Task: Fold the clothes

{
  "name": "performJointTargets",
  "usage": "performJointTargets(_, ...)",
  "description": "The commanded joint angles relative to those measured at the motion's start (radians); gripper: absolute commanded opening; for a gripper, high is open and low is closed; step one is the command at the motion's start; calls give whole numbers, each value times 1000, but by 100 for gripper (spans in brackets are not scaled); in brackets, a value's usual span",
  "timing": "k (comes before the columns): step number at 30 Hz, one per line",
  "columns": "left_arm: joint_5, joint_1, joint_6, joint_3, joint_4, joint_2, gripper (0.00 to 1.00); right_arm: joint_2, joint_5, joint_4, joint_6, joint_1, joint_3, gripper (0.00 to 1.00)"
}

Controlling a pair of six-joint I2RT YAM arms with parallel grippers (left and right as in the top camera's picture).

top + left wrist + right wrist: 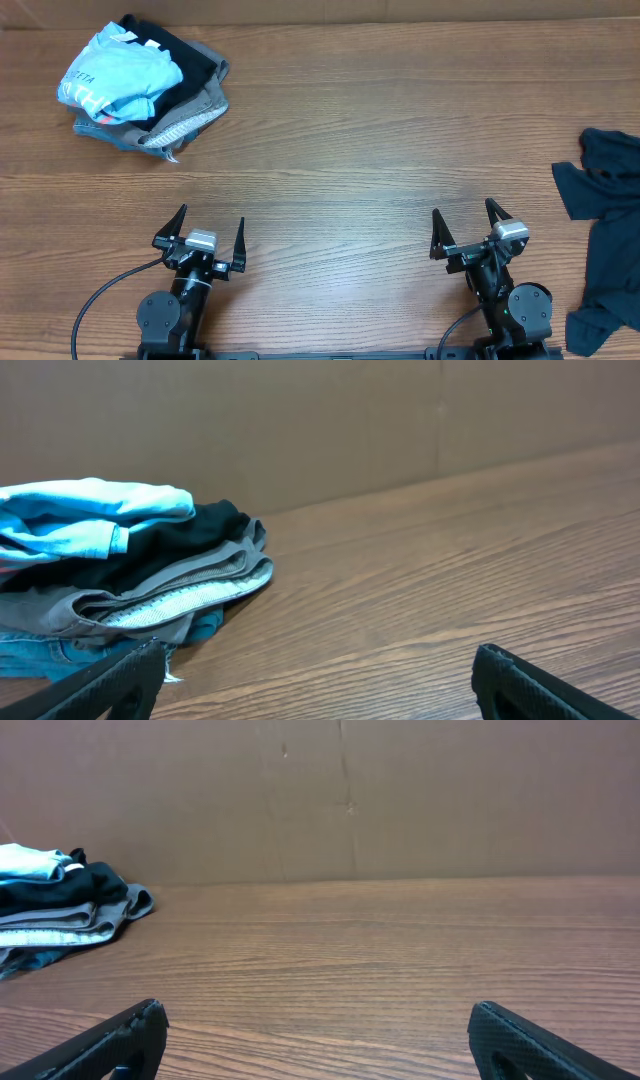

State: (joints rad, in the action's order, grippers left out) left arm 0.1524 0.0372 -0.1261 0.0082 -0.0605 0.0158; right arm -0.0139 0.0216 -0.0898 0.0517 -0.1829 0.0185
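The dark navy T-shirt point(605, 235) lies crumpled at the table's right edge, partly cut off by the overhead view; no logo shows. It is out of both wrist views. My right gripper point(466, 222) is open and empty near the front edge, left of the shirt and apart from it; its fingers frame bare wood in its wrist view point(318, 1030). My left gripper point(210, 224) is open and empty at the front left, with only wood between its fingers point(318, 675).
A pile of folded garments point(165, 95) sits at the far left: a light-blue shirt with white lettering point(115, 75) on top, black and grey pieces below. It shows in the left wrist view point(130, 575) and right wrist view point(65, 910). A brown wall point(400, 790) backs the table.
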Motion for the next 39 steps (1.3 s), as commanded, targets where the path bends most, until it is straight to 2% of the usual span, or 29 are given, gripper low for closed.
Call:
performJointTargets(1,-3,-6,18,-3,-2,-4,100,5,-4,6,0,5,-10,100)
performJointTargets(4,6,-5,33,-3,-2,-4,100,5,-4,6,0,5,-10,100)
performJointTargets(9,7,-4,181,-3,6,-4,100,5,41,25,2,5,-10,100)
performJointTargets(13,117,-4,209,8,24,-4,100,5,63,119,161,5,2,100)
performJointTargets(15,158,-4,210,35,23,-3,100,5,64,121,188,5,36,100)
performJointTargets(19,147,-4,212,134,-31,5,100,0,69,42,184,5,140,100)
performJointTargets(22,116,-4,213,247,-97,57,100,-42,66,-96,185,5,257,100)
performJointTargets(26,104,-4,212,435,-225,218,100,-171,65,-311,185,5,444,100)
performJointTargets(32,107,-4,212,784,-489,586,100,-498,66,-645,189,5,778,100)
performJointTargets(36,119,-4,212,1049,-710,843,100,-724,114,-806,188,5,978,100)
performJointTargets(39,119,-4,212,1191,-838,982,100,-845,182,-878,189,5,1063,100)
